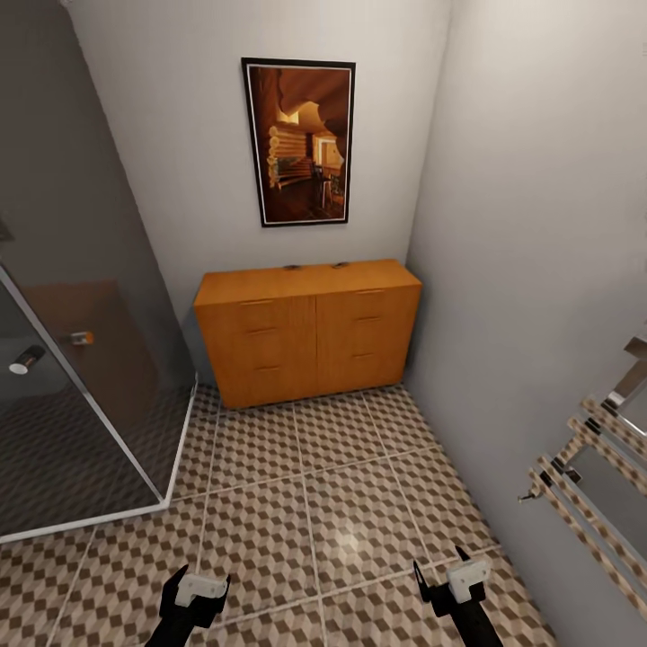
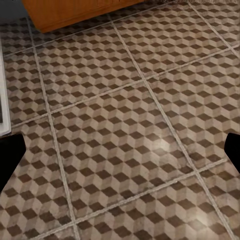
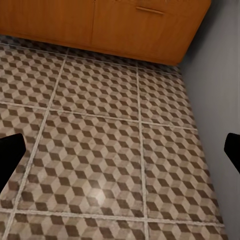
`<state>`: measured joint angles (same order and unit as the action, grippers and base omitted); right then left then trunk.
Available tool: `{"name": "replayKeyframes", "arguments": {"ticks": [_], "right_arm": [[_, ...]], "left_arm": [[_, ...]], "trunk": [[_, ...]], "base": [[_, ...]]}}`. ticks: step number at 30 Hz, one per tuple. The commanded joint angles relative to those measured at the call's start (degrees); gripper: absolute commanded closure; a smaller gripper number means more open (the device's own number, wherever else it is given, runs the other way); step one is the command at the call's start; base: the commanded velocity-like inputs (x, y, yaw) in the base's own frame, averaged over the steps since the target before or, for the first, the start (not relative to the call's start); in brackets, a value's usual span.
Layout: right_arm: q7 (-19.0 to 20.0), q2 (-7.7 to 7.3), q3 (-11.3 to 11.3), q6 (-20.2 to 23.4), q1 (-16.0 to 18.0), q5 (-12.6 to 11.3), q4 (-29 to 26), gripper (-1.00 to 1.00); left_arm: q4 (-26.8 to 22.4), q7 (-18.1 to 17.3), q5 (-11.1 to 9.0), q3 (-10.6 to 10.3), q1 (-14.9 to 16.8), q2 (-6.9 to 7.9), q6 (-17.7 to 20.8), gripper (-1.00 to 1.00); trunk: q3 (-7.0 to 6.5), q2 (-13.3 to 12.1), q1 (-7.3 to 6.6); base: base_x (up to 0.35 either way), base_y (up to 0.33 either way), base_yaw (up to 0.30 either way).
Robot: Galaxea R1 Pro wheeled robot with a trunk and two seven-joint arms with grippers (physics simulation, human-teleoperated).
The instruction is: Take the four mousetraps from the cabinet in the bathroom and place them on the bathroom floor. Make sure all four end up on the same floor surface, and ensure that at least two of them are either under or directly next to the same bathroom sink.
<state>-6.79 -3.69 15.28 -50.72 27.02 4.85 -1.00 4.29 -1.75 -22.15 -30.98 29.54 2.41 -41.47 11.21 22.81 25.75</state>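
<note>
Framed picture (image 1: 298, 142) on the wall, glass shower screen (image 1: 81, 296) (tinted), chrome towel rail (image 1: 589, 467)

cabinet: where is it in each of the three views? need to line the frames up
Head view: the cabinet stands centre frame against the back wall, under the framed picture, drawers shut.
Left wrist view: one lower corner of the cabinet shows at the frame's upper edge.
Right wrist view: its lower front runs across the upper edge, ending beside the grey wall.
Shared landmark: the cube-patterned bathroom floor meeting the cabinet's base.
</note>
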Motion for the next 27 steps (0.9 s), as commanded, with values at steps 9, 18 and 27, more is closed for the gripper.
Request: {"name": "replayKeyframes", "arguments": {"ticks": [9,18,27], "right_arm": [[-0.6,-0.03,0.2,0.0,0.0,0.5,0.0,-1.0],[-0.6,-0.09,0.2,0.0,0.0,0.5,0.0,-1.0],[-0.6,-0.03,0.2,0.0,0.0,0.5,0.0,-1.0]], "left_arm": [[0.2,-0.2,-0.5,-0.5,0.1,-0.03,-0.3,-1.0],[0.2,-0.2,-0.5,-0.5,0.1,-0.03,-0.3,-1.0],[0.2,-0.2,-0.5,-0.5,0.1,-0.03,-0.3,-1.0]], "trunk": [[-0.58,0.1,0.03],[-0.69,0.1,0.03],[-1.12,0.1,0.03]], "base": [[0.0,0.0,0.0],[0.0,0.0,0.0],[0.0,0.0,0.0]]}}
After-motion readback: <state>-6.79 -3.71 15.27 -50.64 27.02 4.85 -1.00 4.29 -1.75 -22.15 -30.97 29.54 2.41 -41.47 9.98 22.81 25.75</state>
